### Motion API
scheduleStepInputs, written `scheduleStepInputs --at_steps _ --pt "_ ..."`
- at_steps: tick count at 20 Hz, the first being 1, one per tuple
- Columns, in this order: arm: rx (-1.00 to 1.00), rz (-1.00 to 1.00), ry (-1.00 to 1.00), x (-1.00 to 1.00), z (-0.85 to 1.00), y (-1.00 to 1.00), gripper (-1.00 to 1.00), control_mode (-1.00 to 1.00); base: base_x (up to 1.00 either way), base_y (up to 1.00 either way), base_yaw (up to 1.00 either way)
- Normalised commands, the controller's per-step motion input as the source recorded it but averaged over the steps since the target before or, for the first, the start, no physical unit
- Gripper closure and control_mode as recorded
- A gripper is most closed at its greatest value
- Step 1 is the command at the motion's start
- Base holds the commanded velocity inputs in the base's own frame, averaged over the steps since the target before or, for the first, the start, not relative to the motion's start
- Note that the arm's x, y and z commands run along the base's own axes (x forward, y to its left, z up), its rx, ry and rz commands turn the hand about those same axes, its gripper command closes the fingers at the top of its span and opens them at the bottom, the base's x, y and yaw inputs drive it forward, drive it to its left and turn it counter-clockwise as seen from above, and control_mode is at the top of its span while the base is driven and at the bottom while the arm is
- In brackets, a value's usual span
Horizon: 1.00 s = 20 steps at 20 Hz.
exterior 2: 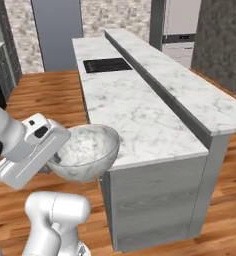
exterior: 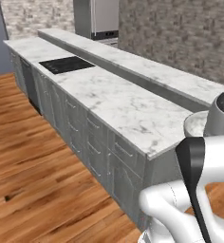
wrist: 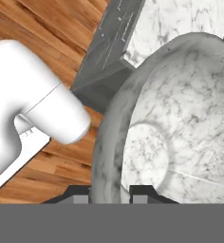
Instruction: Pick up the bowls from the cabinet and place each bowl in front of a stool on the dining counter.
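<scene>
The grey-white marbled stone bowl hangs in my gripper, which is shut on its near rim, one fingertip inside and one outside. In the right base view the bowl is tilted, its rim lower on the gripper side, just off the near left corner of the long white marble dining counter, about at top height. In the left base view a sliver of the bowl shows behind my hand, at the counter's near end. The painted bowl, the cabinet and the stools are out of view.
A black cooktop is set into the far part of the lower top, and a raised marble ledge runs along its right side. Grey drawers line the counter's left face. A steel fridge stands beyond. Wood floor surrounds the base.
</scene>
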Motion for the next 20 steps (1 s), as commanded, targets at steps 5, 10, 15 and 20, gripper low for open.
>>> scheduleStepInputs --at_steps 5,10,15,20 --pt "0.0 0.0 0.0 0.0 0.0 0.0 1.0 1.0 -0.16 -0.31 -0.44" --pt "0.0 0.0 0.0 0.0 0.0 0.0 1.0 1.0 0.12 -0.36 -0.5" --pt "0.0 0.0 0.0 0.0 0.0 0.0 1.0 1.0 0.06 -0.62 -0.54" --pt "0.0 0.0 0.0 0.0 0.0 0.0 1.0 1.0 0.43 -0.57 -0.47"
